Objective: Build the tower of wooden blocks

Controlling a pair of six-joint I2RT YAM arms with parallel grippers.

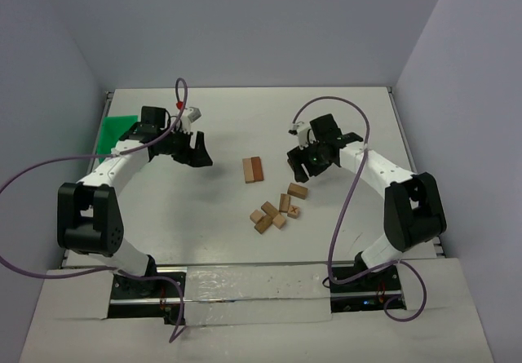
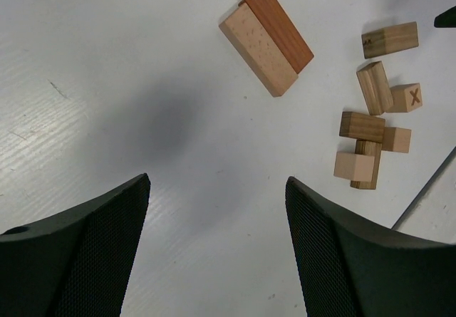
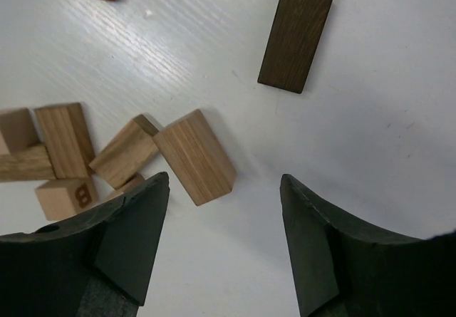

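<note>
Two bars, one tan and one reddish-brown [image 1: 254, 170], lie flat side by side mid-table; they show again as the bars [image 2: 267, 38] in the left wrist view. Several small tan wood blocks [image 1: 277, 208] lie scattered in front of them, the X-marked cube [image 2: 406, 97] among them. A dark brown flat block [image 3: 296, 37] and a tan block [image 3: 194, 157] lie just ahead of my right gripper [image 3: 224, 178], which is open and holds nothing. My left gripper [image 2: 217, 182] hangs open over bare table, left of the bars. The tower is not in view.
A green tray [image 1: 114, 130] sits at the far left behind the left arm. The white table [image 1: 245, 118] is walled on three sides. The right gripper [image 1: 307, 163] hovers just behind the block cluster, and the left gripper [image 1: 196, 151] is about a hand's width left of the bars.
</note>
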